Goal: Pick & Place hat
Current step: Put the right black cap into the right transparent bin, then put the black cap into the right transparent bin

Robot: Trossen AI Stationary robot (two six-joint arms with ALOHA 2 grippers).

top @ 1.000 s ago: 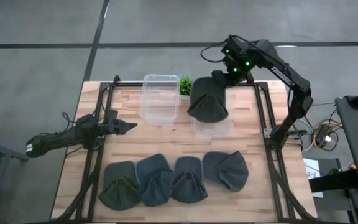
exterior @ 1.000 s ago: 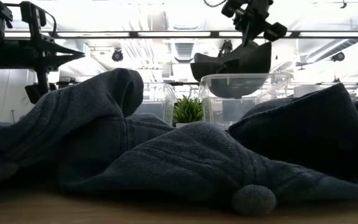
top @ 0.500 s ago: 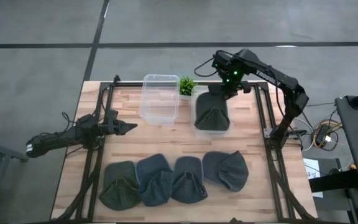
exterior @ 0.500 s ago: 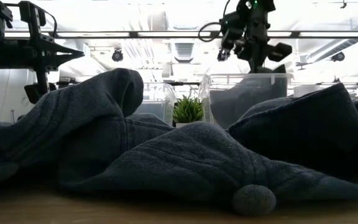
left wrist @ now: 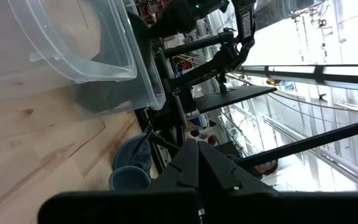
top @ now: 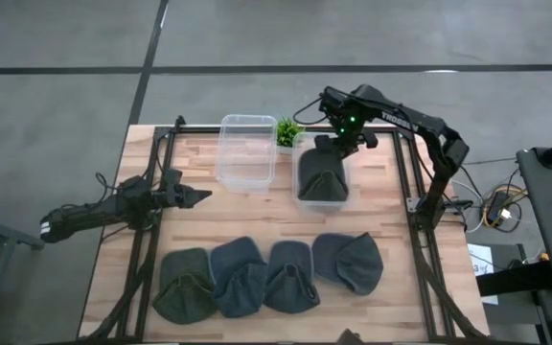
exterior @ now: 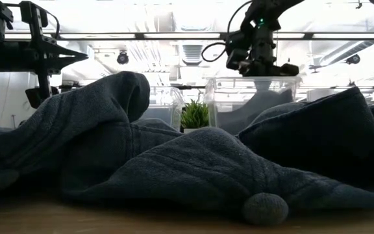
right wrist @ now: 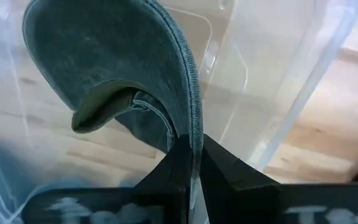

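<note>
A dark grey hat sits in the right clear plastic bin, which stands at the table's far side. My right gripper is over the bin's far end, shut on the hat. Through the bin wall the low view shows the hat below that gripper. My left gripper hovers shut over the table's left part, touching nothing. Several more dark hats lie flat in a row along the near side. My right gripper pinches the hat's stitched rim edge between its two fingers, coming from above and pointing down into the bin. The hat's body hangs below the fingers inside the bin; whether it rests on the bin floor, I cannot tell.
A second clear bin stands left of the first, with nothing showing in it. A small green plant sits between the bins at the far edge. Bare wood lies between the bins and the row of hats. Black frame rails run along both table sides.
My right gripper has come down, still shut on the hat. The hat hung above the right bin a second ago; now it is lowered inside the bin walls.
</note>
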